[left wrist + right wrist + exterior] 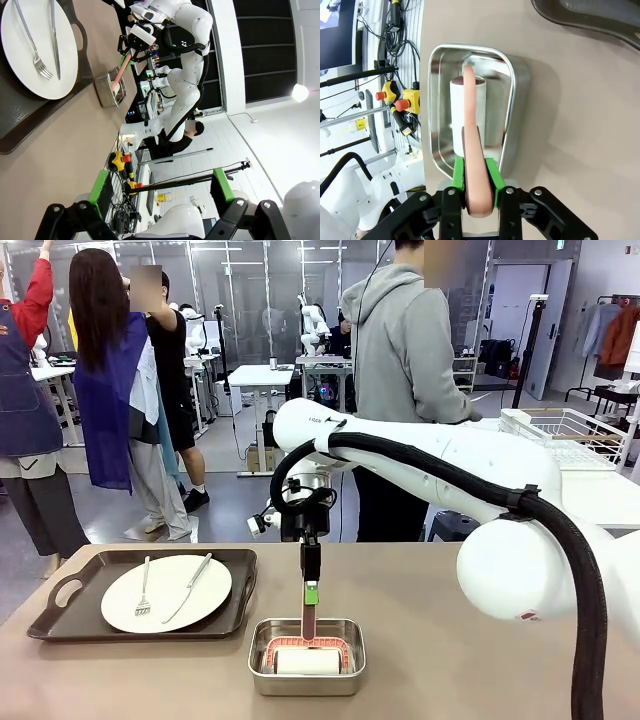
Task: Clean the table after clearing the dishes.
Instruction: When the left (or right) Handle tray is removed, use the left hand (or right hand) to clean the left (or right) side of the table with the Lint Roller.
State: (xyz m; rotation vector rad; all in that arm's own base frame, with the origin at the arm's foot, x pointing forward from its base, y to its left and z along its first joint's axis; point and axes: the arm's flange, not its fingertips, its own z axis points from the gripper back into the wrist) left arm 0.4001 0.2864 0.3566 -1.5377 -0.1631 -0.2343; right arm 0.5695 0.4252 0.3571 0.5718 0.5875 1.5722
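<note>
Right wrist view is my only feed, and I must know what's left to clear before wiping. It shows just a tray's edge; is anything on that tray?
Observer: Yes. The tray carries a white plate with a fork and a knife lying on it.
Operator: Where is it relative to the pan in which my right tool grips the roller?
Observer: On the table, to the robot's left of the pan and a little farther from the robot, not touching it.
Operator: Is the left tool free?
Observer: It is open, with nothing between its fingers.
</note>
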